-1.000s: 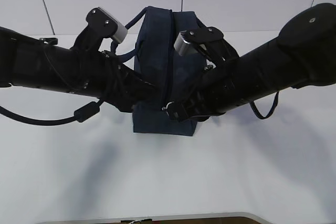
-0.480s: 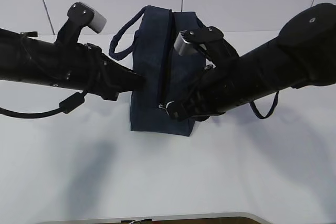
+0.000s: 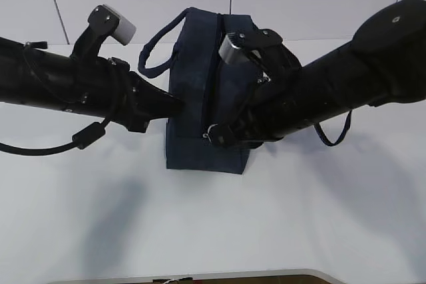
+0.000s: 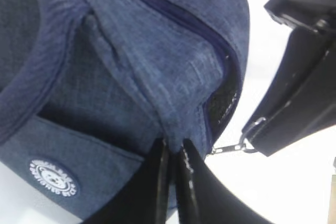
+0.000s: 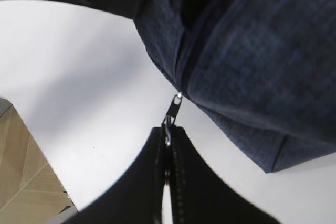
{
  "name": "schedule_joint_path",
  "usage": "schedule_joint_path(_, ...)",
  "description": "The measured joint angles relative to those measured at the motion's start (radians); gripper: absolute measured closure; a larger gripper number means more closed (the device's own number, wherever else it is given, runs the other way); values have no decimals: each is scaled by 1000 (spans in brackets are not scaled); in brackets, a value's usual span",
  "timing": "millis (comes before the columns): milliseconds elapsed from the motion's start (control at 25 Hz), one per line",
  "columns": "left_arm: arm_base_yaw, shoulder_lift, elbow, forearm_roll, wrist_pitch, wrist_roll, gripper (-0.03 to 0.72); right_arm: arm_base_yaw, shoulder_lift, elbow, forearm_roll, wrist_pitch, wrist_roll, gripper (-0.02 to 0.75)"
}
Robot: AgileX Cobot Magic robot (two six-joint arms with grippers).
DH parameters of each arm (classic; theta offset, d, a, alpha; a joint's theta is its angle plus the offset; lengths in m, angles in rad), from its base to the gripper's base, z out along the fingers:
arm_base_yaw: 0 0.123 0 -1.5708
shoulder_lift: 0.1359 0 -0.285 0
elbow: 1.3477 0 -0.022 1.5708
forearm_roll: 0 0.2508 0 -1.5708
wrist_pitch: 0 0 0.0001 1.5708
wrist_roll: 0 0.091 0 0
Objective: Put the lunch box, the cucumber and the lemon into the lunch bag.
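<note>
Our left end effector point(image 4: 172, 153) is pinched tight on a fold of the bag point(image 3: 210, 98) fabric, low on the end panel beside the zipper's end; our right end effector point(image 5: 167, 136) is clamped on the zipper pull point(image 5: 173, 109), which hangs at the bottom of the same panel.

We judge the bag soft and light: the cloth bunches into a ridge where the left pinch holds it, so it will give and slide rather than resist. The pinch serves as an anchor while the pull is worked. The pull is small, smooth metal and could slip from the jaws, so we would draw it in line with the zipper track, not sideways. The loop handles point(image 3: 156, 51) are floppy and could snag an arm.

The bag stands upright in the middle of the counter point(image 3: 213, 231), nearer the far edge. We see wide bare room toward the near edge and both side edges. Behind the bag, toward the far edge, there is little space. Lunch box, cucumber and lemon are not in view.
</note>
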Motion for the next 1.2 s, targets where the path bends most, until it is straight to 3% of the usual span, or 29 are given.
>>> schedule_joint_path(280, 0, 0, 0, 1, 23, -6, 703, 0, 0, -42, -4, 26, 134, 733)
schedule_joint_path(1000, 0, 0, 0, 1, 27, -8, 703, 0, 0, -45, -10, 41, 186, 733)
schedule_joint_path(1200, 0, 0, 0, 1, 27, -8, 704, 0, 0, -81, -95, 57, 241, 733)
